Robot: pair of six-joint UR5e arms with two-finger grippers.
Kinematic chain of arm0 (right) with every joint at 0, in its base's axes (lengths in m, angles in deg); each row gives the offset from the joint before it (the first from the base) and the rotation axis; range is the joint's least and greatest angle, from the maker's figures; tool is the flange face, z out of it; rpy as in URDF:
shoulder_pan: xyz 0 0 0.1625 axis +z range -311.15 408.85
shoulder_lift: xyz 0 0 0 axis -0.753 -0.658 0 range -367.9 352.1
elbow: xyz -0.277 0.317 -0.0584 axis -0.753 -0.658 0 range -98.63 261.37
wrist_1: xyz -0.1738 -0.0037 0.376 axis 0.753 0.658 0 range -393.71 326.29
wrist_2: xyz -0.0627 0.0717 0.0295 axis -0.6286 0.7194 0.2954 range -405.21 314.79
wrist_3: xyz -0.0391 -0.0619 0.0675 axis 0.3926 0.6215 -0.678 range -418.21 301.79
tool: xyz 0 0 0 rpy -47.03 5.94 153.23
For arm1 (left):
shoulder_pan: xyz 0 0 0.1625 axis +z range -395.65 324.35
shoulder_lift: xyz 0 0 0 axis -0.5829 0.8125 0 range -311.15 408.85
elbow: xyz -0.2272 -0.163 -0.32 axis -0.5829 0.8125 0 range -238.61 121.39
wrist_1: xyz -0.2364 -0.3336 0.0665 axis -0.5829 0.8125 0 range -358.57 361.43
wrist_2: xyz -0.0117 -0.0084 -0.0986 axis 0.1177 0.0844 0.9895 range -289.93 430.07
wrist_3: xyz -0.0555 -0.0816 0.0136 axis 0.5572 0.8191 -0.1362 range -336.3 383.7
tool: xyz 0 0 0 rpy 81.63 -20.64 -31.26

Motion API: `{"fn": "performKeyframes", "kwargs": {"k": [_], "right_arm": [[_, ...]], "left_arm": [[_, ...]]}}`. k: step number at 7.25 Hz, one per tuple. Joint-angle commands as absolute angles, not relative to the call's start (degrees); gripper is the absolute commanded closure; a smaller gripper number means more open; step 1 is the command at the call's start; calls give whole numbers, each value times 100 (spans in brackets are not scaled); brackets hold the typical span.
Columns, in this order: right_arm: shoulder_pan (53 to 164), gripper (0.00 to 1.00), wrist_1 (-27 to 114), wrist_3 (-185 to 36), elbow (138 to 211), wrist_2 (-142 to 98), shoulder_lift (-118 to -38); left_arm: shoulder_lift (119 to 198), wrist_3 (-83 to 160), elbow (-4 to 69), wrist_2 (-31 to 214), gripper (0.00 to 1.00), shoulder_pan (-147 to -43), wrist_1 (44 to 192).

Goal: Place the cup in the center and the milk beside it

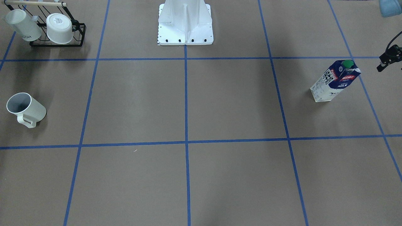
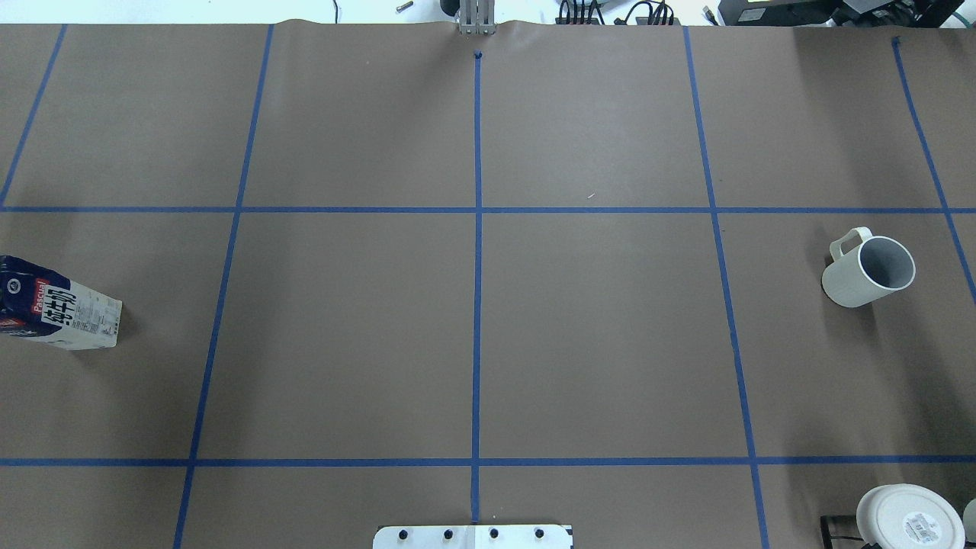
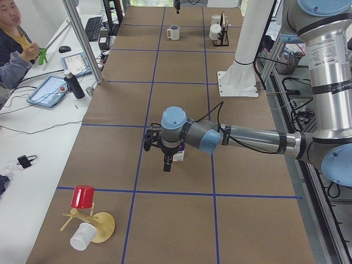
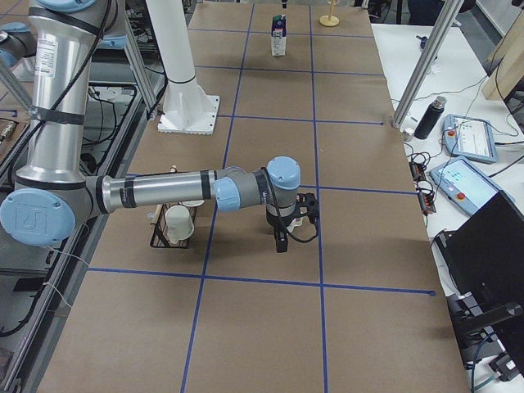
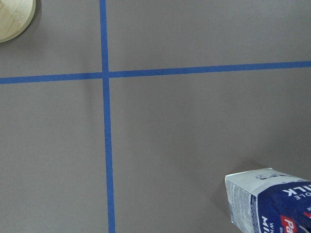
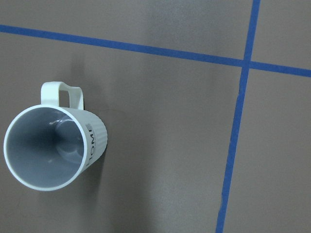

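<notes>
The cup (image 1: pixel 25 108) stands upright at the table's right end, handle toward the operators; it also shows in the overhead view (image 2: pixel 869 271) and fills the left of the right wrist view (image 6: pixel 53 145). The milk (image 1: pixel 334 81) stands upright at the left end (image 2: pixel 57 305), and its lower part shows at the lower right of the left wrist view (image 5: pixel 269 199). My left gripper (image 3: pixel 166 164) hangs above the table beside the milk (image 3: pixel 179 155). My right gripper (image 4: pixel 281 240) hangs over the cup's area. Both are open.
A black rack (image 1: pixel 56 29) with two white cups stands near the robot's base (image 1: pixel 185 25), right side. A wooden mug tree (image 3: pixel 91 223) with a red cup stands at the left end. Operators' desk with tablets and a bottle (image 4: pixel 426 119) lines the far edge.
</notes>
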State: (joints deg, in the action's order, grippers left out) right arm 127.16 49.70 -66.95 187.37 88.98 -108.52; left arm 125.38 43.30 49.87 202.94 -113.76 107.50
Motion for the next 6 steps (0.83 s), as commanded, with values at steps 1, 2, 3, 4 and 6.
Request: {"fn": "performKeyframes", "kwargs": {"k": [1,2,3,4,6], "right_arm": [[12769,0,4961,-6726,18850,8970,-10889],[12769,0,4970,-6735,18886,8988,-10888],[12760,0,4961,-6735,18877,8997,-10880],[12760,0,4918,-6726,18834,9232,-10880],[12446,0,4803,-6743,18825,9357,-10889]], "left_arm": [[12532,4338,5011,20296,2,-11379,10760],[12532,4338,5002,20288,2,-11370,10760],[12532,4330,5002,20296,2,-11370,10769],[12532,4330,5002,20331,2,-11370,10769],[12532,4347,4993,20305,2,-11370,10760]]}}
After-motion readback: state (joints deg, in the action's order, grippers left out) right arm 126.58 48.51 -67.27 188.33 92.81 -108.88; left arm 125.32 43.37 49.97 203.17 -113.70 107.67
